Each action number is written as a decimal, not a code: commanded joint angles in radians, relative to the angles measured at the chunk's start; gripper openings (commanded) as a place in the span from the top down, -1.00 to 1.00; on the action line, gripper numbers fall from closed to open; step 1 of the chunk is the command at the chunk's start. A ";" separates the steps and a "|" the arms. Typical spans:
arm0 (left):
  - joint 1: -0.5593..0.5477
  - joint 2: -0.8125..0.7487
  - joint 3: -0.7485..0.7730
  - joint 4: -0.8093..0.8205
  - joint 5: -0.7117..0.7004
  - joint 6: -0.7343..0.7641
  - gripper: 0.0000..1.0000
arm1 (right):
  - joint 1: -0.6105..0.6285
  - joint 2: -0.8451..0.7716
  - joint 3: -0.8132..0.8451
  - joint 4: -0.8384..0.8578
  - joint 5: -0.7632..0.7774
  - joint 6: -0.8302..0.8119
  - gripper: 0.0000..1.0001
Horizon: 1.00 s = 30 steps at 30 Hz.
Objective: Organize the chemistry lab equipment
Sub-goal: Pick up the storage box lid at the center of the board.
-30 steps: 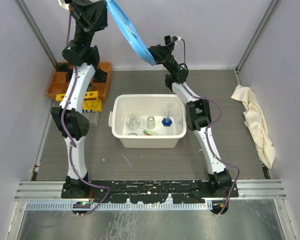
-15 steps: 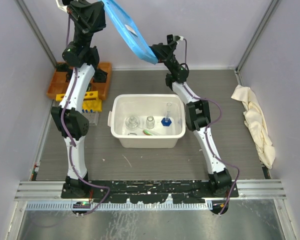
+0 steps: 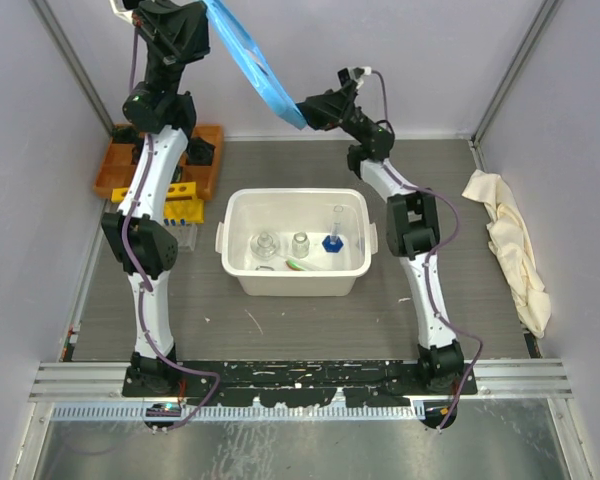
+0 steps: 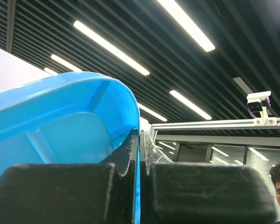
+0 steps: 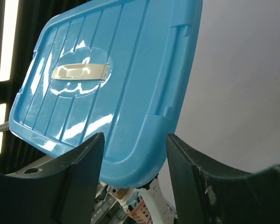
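High above the table, my left gripper (image 3: 202, 14) (image 4: 140, 136) is shut on the rim of a blue plastic lid (image 3: 248, 58) (image 4: 60, 116), which slopes down to the right. My right gripper (image 3: 306, 108) (image 5: 134, 140) is open, and the lid's (image 5: 112, 70) lower corner sits between its fingers (image 5: 84, 172). Below stands a white bin (image 3: 230, 212) holding two small glass flasks (image 3: 265, 245) (image 3: 300, 243), a glass tube on a blue base (image 3: 333, 240) and a green spoon (image 3: 300, 265). A yellow tube rack (image 3: 168, 195) stands left of the bin.
An orange tray (image 3: 108, 175) of black parts sits at the back left behind the rack. A cream-white cloth (image 3: 510, 245) lies crumpled along the right wall. Grey walls close in the table on both sides and at the back.
My right arm has swung its wrist and forearm to the right while its fingers stay at the lid's lower corner and narrow slightly. The left gripper keeps its hold on the lid.
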State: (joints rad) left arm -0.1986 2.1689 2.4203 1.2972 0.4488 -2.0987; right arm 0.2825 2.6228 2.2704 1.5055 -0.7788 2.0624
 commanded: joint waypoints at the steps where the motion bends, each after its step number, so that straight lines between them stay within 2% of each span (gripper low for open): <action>1: 0.010 -0.042 0.026 0.017 -0.017 -0.042 0.99 | -0.095 -0.172 -0.079 0.079 -0.121 0.277 -0.20; 4: 0.011 -0.043 0.011 0.011 -0.012 -0.046 0.99 | -0.151 -0.202 -0.092 0.051 -0.191 0.242 -0.20; 8: 0.011 -0.040 -0.015 -0.031 0.035 -0.034 0.99 | -0.195 -0.242 -0.067 -0.077 -0.305 0.121 -0.18; 15: 0.010 -0.026 0.035 -0.183 0.151 0.037 1.00 | -0.201 -0.321 -0.018 -0.429 -0.418 -0.158 -0.10; 17: 0.010 -0.031 0.027 -0.225 0.184 0.072 1.00 | -0.202 -0.352 -0.002 -0.661 -0.431 -0.356 -0.08; 18: 0.009 -0.033 0.022 -0.234 0.188 0.077 1.00 | -0.204 -0.380 0.008 -0.880 -0.411 -0.559 -0.08; 19: 0.008 -0.031 0.016 -0.239 0.188 0.082 1.00 | -0.206 -0.425 0.049 -1.204 -0.353 -0.818 -0.10; 20: 0.009 -0.033 0.010 -0.250 0.190 0.088 1.00 | -0.208 -0.437 0.121 -1.604 -0.253 -1.072 -0.15; 21: 0.009 -0.036 -0.002 -0.261 0.195 0.096 0.99 | -0.211 -0.438 0.185 -1.766 -0.192 -1.191 -0.17; 24: 0.007 -0.036 -0.024 -0.286 0.208 0.103 0.99 | -0.230 -0.478 0.139 -1.921 -0.107 -1.301 0.01; 27: 0.008 -0.033 -0.031 -0.307 0.212 0.107 0.99 | -0.212 -0.590 0.050 -2.114 0.152 -1.598 -0.01; 30: 0.006 -0.029 -0.029 -0.343 0.220 0.124 1.00 | -0.162 -0.773 -0.193 -2.065 0.369 -1.804 -0.08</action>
State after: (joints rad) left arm -0.1944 2.1689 2.3783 0.9741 0.6609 -2.0117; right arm 0.0704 2.0815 2.2803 -0.3542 -0.7563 0.7166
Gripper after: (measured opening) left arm 0.007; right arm 0.519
